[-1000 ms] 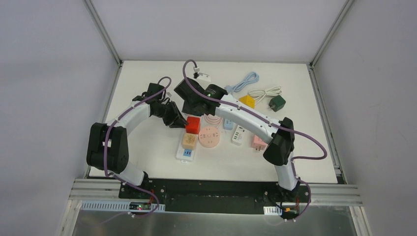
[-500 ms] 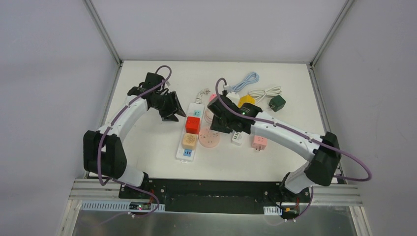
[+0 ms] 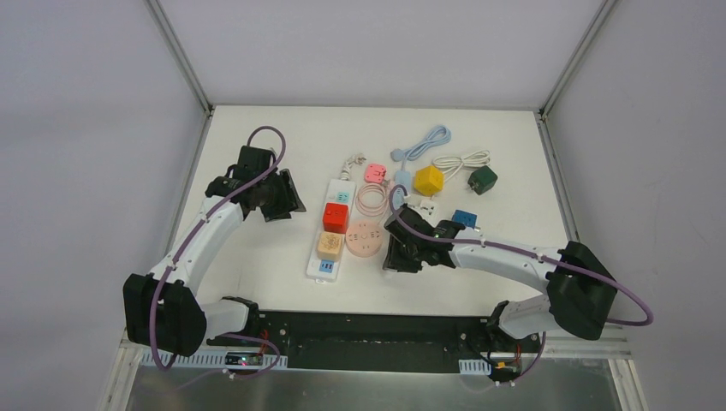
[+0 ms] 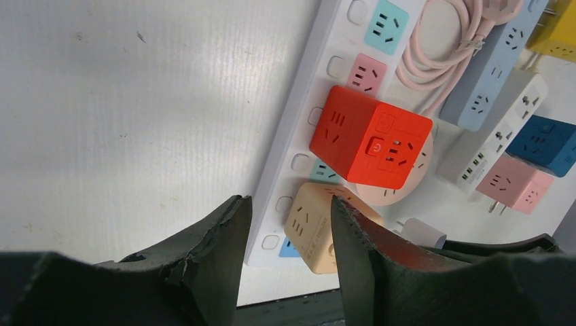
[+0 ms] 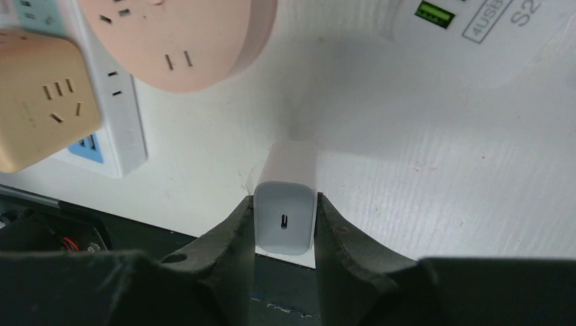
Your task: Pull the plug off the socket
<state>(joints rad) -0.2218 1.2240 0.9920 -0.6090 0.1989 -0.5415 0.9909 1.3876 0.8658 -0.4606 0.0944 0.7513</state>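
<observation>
A white power strip (image 3: 341, 185) lies mid-table with a red cube plug (image 3: 336, 217) and a beige cube plug (image 3: 330, 246) seated in it. My right gripper (image 3: 397, 255) is near the table's front edge, right of the strip. In the right wrist view it (image 5: 284, 204) is shut on a small white charger plug (image 5: 285, 224), which is clear of any socket. My left gripper (image 3: 287, 195) is open and empty, left of the strip. In the left wrist view (image 4: 291, 224) the strip (image 4: 299, 129), red cube (image 4: 370, 142) and beige cube (image 4: 319, 227) lie ahead.
A round pink socket (image 3: 365, 239) lies right of the strip. Further back are a yellow cube (image 3: 428, 180), a green cube (image 3: 483, 179), a blue cube (image 3: 464, 218), a pink plug (image 3: 375, 173) and coiled blue (image 3: 425, 141) and white (image 3: 462, 160) cables. The black front rail (image 5: 81, 231) is just below the right gripper.
My right gripper has swung from the strip's far end to the front of the table, carrying the white charger plug. My left gripper has drawn back to the left, away from the strip.
</observation>
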